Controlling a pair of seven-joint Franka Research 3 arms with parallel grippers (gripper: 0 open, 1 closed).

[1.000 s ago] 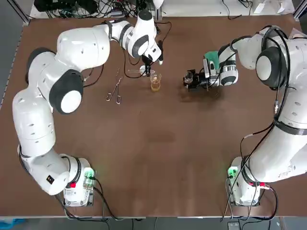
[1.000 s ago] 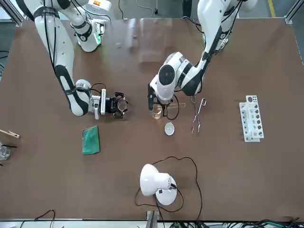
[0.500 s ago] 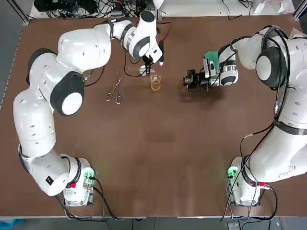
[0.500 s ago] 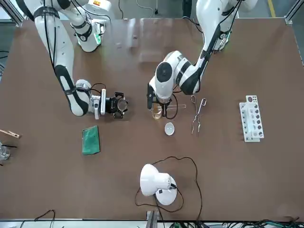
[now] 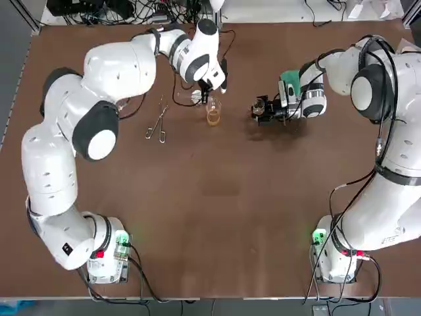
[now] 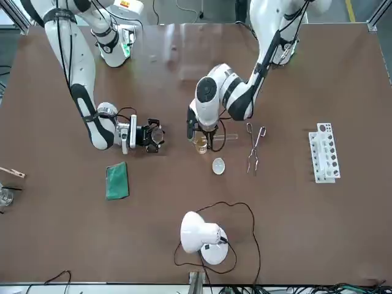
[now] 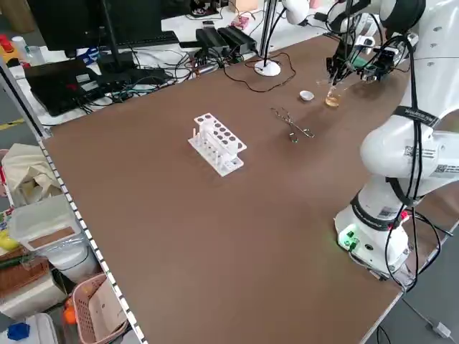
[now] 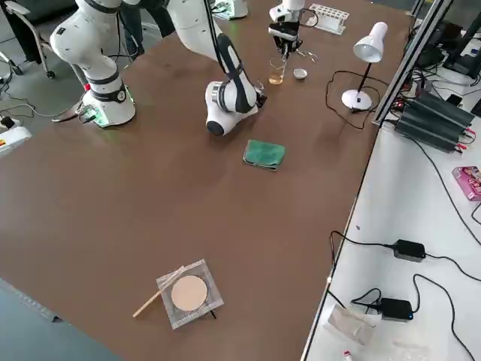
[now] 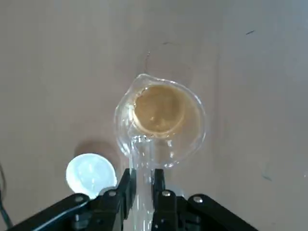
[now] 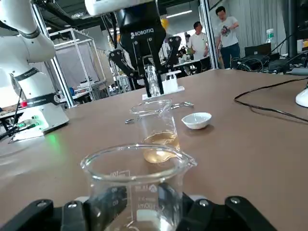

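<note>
Top view: the left claw (image 5: 214,84) hangs just over the beaker of amber liquid (image 5: 213,116) at the far middle of the tabletop (image 5: 217,217). The right claw (image 5: 262,110) lies low, near that beaker on the robot's right, and carries an empty beaker (image 5: 260,105).

Front view: a white dish (image 6: 218,165) sits just beside the filled beaker, with tongs (image 6: 253,148) a little further off. A sideways drift of the left arm could knock the dish or tip the beaker.

Left wrist view: the claw is clenched on a glass tube (image 9: 142,154), possibly a rod, as the clear glass is hard to read. Its lower end sits at the beaker's rim rather than over the middle. Lowered from here, it would likely strike the rim, and the light beaker could tip and spill. Smooth glass may also slip between the pads.

Right wrist view: the right claw is grasping the empty beaker by its walls. The filled beaker stands near, straight ahead, so a forward push would bring glass against glass.
</note>
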